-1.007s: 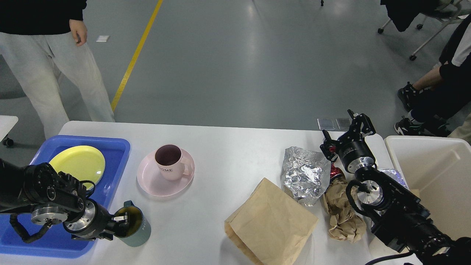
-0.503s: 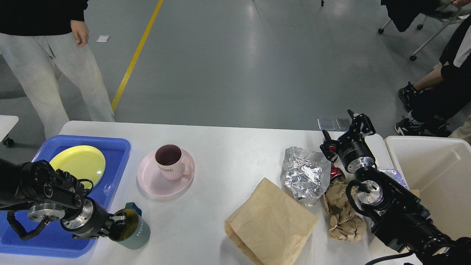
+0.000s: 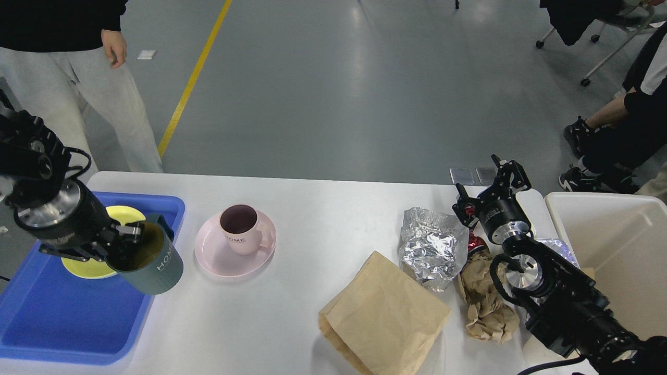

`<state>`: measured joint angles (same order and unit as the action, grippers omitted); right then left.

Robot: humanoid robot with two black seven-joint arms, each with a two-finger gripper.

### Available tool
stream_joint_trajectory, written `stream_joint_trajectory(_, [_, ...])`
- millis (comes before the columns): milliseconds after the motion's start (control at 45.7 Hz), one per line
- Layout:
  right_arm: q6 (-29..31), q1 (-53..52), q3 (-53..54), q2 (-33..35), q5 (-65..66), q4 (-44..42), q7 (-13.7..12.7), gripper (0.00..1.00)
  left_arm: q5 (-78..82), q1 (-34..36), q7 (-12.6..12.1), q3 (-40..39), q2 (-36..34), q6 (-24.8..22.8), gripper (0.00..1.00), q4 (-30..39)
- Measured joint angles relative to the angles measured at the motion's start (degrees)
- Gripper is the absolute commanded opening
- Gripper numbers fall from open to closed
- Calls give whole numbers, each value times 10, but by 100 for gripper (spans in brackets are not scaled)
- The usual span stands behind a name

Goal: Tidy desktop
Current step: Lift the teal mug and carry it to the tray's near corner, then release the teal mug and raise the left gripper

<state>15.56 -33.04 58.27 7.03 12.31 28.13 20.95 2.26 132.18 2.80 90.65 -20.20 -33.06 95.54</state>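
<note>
Head view, left gripper point(image 3: 126, 240) clamping green mug point(image 3: 151, 260) over blue tray point(image 3: 62, 333) edge, right gripper point(image 3: 490, 185) spread open.

Tray point(image 3: 62, 323) at desktop's point(image 3: 312, 203) left edge, plate point(image 3: 86, 265) in it. Saucer point(image 3: 219, 260) with cup point(image 3: 239, 229) right of tray. Bag point(image 3: 383, 312), foil point(image 3: 432, 250) toward right edge; bin point(image 3: 620, 245) beyond.

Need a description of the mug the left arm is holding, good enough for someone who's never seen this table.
Start at the blue tray on the left end of the white table. Over the tray's right rim, the left gripper holds a dark grey-green mug by its rim, lifted and tilted. Unlike the pink mug standing on a pink saucer nearby, it is dark, with pale "HOME" lettering.
</note>
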Motion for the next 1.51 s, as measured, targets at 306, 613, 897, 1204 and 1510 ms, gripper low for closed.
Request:
stream_joint_trajectory(306, [0, 0, 0, 0, 0, 0, 0, 100, 0, 122, 22, 18, 13, -103, 0, 18])
stream_joint_trajectory(613, [0, 0, 0, 0, 0, 0, 0, 100, 145, 20, 11, 37, -249, -102, 0, -104])
stream_joint_trajectory(897, [0, 0, 0, 0, 0, 0, 0, 100, 228, -308, 11, -142, -374, -103, 0, -374])
stream_joint_trajectory(1204, [0, 0, 0, 0, 0, 0, 0, 100, 228, -533, 9, -299, -343, -98, 0, -574])
stream_joint_trajectory(1510, [0, 0, 0, 0, 0, 0, 0, 100, 238, -666, 6, -414, -298, -97, 0, -650])
